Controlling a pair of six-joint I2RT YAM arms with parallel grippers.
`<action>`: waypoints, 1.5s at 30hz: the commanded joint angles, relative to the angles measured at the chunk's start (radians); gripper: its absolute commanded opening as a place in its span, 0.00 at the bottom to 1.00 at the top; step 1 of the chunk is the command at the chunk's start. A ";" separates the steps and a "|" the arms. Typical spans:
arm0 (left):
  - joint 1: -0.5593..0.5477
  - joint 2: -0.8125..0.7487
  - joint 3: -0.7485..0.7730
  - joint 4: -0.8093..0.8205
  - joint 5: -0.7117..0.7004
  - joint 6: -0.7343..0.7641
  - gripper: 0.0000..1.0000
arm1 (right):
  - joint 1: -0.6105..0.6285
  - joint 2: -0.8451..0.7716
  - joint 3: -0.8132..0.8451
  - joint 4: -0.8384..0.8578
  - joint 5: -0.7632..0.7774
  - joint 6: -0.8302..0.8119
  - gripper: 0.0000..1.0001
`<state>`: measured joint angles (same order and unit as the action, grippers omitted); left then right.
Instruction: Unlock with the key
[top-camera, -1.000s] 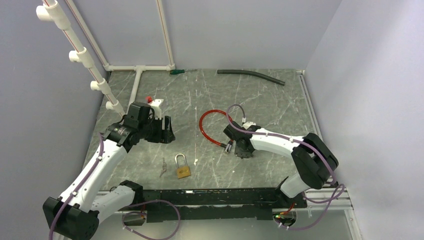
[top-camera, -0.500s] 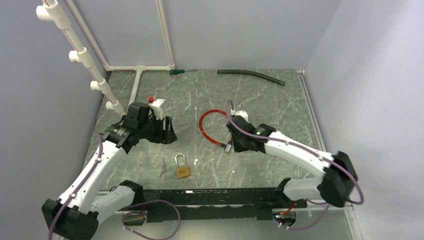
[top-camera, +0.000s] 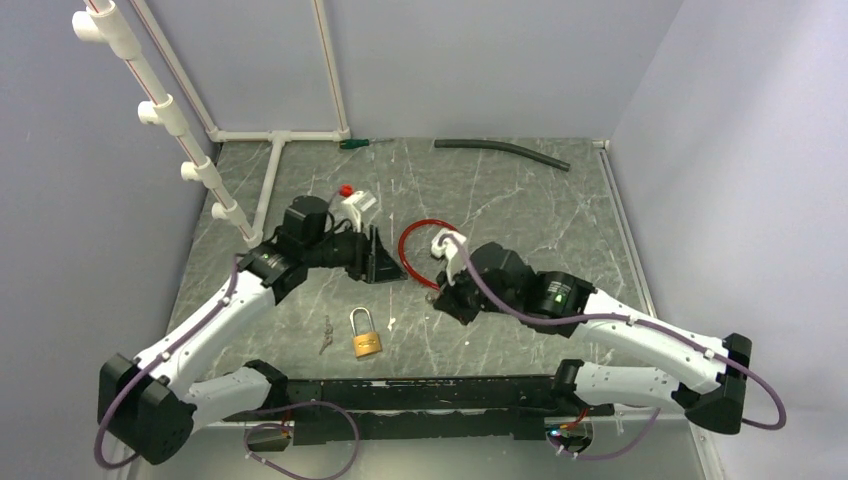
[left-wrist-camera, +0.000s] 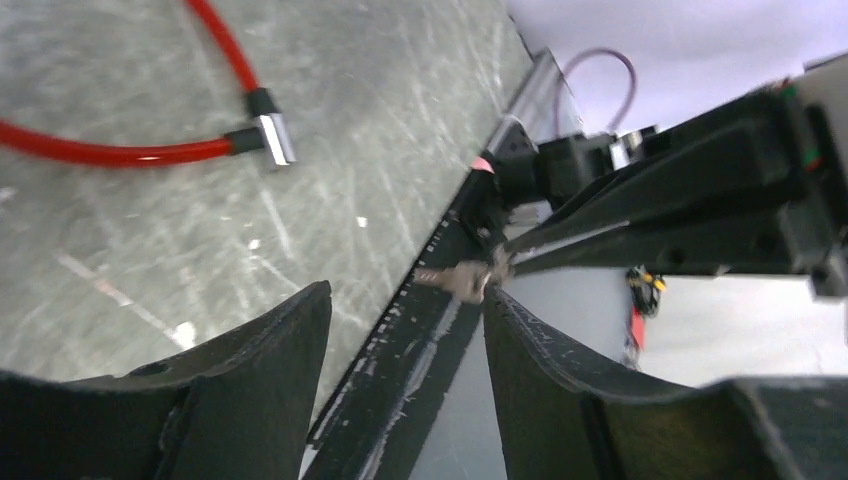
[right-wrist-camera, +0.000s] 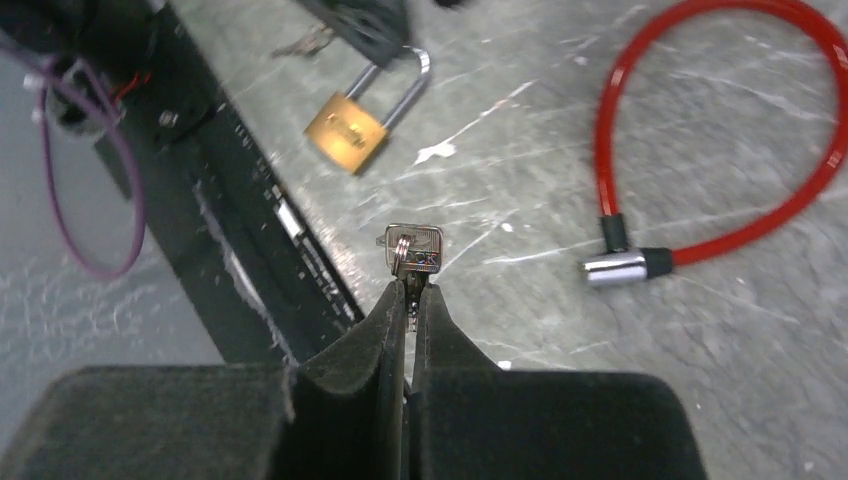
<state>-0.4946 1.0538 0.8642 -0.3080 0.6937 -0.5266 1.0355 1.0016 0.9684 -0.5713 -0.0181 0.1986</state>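
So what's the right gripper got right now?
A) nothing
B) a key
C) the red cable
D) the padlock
B: in the right wrist view the right gripper is shut on a key, while the padlock and the red cable lie on the table apart from it.

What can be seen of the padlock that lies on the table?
The padlock is small and metal-looking, with a brass-coloured body and a silver-coloured shackle. The shackle looks closed, with both legs in the body. The padlock lies flat on the grey table, near the black rail, shackle pointing away from the arm bases. Small keys lie apart from it, to its left in the top view. Only the table touches it.
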 joint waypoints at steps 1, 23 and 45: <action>-0.098 0.068 0.069 0.121 0.137 -0.012 0.62 | 0.107 0.010 0.017 0.042 0.009 -0.097 0.00; -0.214 0.141 -0.051 0.203 0.163 -0.023 0.43 | 0.149 0.071 0.061 0.020 0.045 -0.165 0.00; -0.217 0.132 -0.112 0.270 0.136 -0.107 0.00 | 0.155 0.038 0.047 0.031 0.153 -0.144 0.09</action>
<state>-0.7059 1.2144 0.7712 -0.0139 0.8726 -0.6365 1.1851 1.0733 0.9859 -0.5934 0.0536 0.0349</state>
